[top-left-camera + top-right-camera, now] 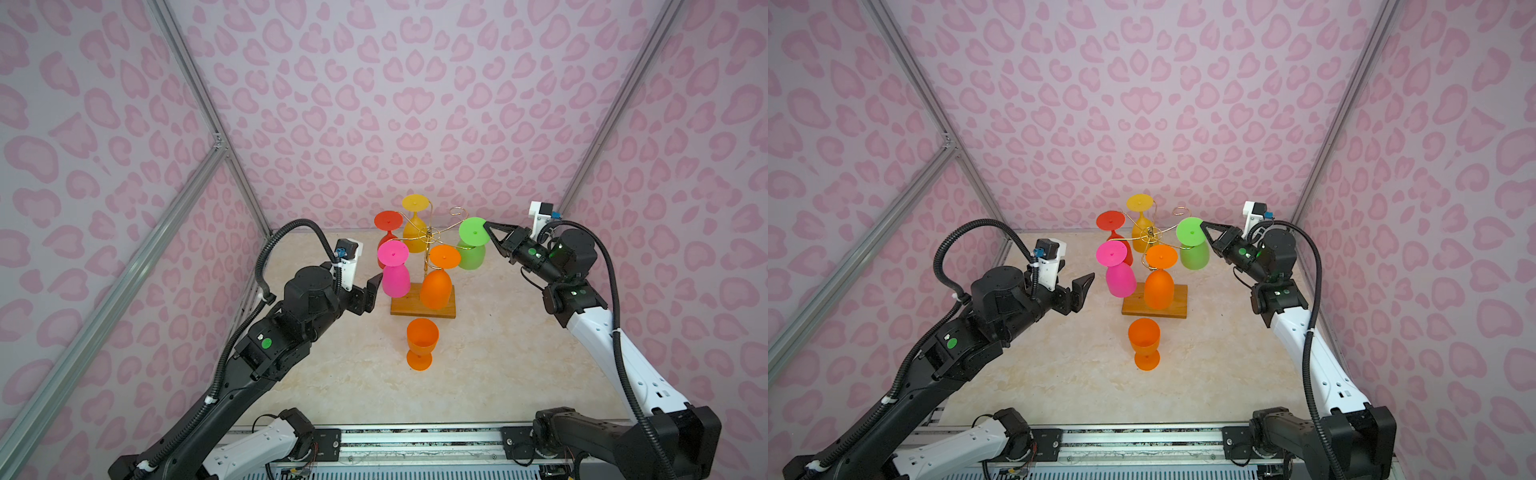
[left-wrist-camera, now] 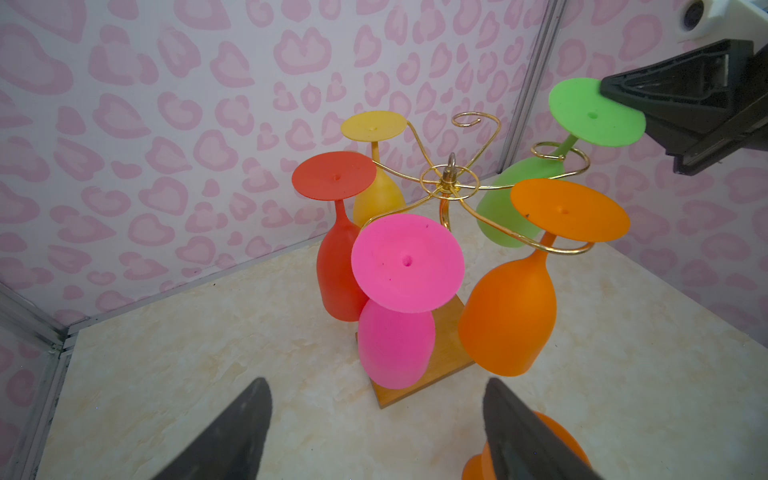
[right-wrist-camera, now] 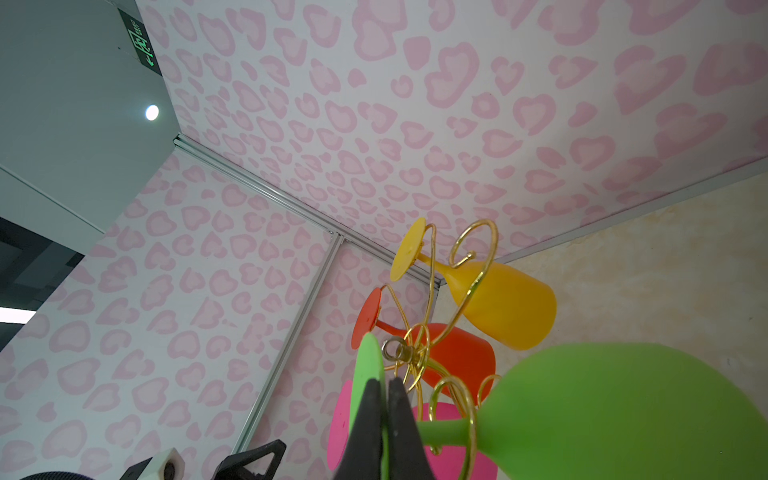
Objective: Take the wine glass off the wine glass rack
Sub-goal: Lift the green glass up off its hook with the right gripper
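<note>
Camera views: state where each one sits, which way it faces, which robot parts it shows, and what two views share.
Top views: high at the front, looking down and forward at the wine glass rack; the left gripper and right gripper show in both.
Left wrist: behind the left gripper, facing the rack past its own open fingers.
Right wrist: behind the right gripper, rolled sideways, facing the rack past fingers shut on the green wine glass foot.
Shared: both wrist views show that pinched foot.
</note>
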Motion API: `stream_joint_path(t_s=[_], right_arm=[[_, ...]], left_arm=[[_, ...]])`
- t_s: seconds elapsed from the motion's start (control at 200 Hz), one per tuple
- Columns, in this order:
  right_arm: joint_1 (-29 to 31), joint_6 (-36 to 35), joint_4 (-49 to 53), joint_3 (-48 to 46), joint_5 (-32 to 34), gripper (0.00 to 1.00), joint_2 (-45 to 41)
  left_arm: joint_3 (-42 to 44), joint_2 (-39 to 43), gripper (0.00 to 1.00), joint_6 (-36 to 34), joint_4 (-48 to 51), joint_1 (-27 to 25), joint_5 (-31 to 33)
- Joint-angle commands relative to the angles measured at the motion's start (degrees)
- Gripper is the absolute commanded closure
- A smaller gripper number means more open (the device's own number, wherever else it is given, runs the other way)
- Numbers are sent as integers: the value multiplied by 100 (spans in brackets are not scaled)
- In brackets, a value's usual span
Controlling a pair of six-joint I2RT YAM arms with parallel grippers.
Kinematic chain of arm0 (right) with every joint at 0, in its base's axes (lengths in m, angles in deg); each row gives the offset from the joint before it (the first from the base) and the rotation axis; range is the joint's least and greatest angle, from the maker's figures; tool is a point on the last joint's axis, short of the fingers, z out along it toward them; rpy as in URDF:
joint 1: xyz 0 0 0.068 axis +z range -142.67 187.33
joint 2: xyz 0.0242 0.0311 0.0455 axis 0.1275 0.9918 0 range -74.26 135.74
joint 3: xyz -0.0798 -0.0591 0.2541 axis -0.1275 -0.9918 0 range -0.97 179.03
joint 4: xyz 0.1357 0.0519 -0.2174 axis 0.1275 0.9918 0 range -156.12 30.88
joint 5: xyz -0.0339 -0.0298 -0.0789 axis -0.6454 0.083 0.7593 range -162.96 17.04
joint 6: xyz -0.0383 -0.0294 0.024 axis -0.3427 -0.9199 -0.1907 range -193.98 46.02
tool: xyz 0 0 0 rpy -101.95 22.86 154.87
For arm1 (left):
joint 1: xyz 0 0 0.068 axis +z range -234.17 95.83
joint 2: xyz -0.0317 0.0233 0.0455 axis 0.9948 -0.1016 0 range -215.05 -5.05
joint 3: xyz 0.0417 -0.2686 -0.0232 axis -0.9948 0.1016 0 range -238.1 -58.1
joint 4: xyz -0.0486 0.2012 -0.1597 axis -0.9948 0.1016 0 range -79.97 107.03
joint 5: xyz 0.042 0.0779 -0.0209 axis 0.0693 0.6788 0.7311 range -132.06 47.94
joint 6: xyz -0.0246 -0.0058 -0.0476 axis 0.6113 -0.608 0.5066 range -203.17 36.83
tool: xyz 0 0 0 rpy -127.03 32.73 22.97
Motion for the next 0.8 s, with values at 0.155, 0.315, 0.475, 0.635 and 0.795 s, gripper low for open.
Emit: stream_joint_path(t_s=[0.155,0.315,0.475,0.635,0.795], right_arm=[[12,-57,91,-136,-258,100,-149],[48,-81,166,-156,-276,100,-195],[181,-112,172,-117,-235,100,-143],[308,-127,158,-7,-182,100,-14],[381,-156,125,148,-132,100,191]], left_arm=[[2,-27,19,82,-188,8,-43],[-2,-41,19,95,-194,14,-60],[-11,-75,18,103,-203,17,-91],[-3,-67,18,117,-185,17,-111],[-2,-59,17,118,-159,17,-146]])
